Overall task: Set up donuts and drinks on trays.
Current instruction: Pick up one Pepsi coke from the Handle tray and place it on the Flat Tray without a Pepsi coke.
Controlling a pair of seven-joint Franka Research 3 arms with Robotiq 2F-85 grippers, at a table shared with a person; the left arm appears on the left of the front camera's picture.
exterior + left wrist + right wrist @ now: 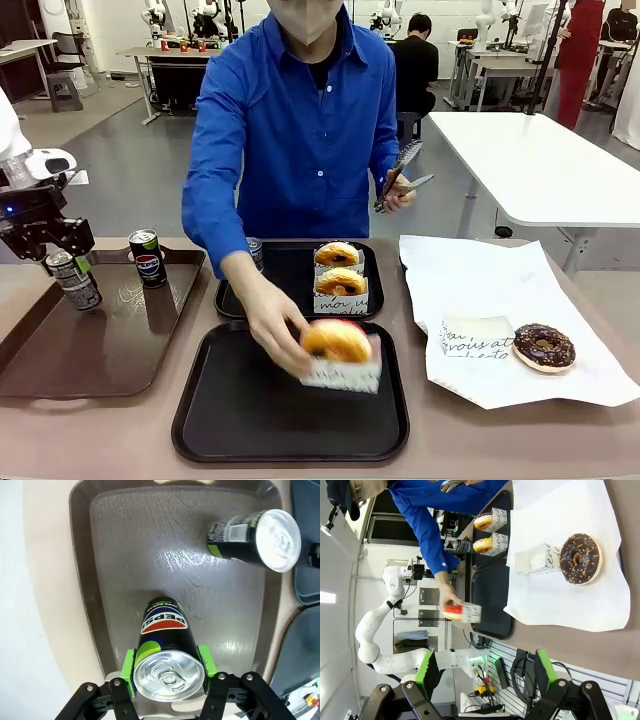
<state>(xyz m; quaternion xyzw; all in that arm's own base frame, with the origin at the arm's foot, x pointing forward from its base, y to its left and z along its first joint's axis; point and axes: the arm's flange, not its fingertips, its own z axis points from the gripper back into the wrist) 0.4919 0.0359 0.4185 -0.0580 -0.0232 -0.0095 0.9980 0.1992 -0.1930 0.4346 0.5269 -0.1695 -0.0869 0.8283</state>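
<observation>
We see the left gripper seemingly clasping a Pepsi can; far tray holds two donuts, near tray awaits drinks.

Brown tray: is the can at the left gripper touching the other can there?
Apart. The left wrist view shows bare brown tray between the can in the left gripper and the other can; the front view agrees.

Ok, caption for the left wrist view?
Left gripper flanking a slim dark Pepsi can over the long brown plastic tray, a second dark can beyond.
</observation>
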